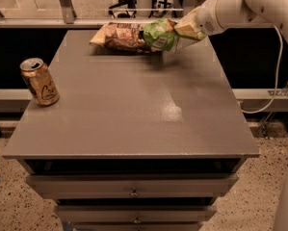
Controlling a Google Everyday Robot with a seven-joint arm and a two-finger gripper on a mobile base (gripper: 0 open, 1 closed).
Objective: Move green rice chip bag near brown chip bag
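Note:
The green rice chip bag (159,35) hangs in my gripper (182,32) at the far side of the table, a little above the surface. It overlaps the right end of the brown chip bag (118,36), which lies flat near the table's far edge. My gripper is shut on the green bag's right end. The white arm (240,6) reaches in from the upper right.
A gold drink can (39,81) stands near the left edge of the grey table (134,119). Drawers (134,186) sit under the tabletop at the front. A glass railing runs behind the table. A cable hangs at the right.

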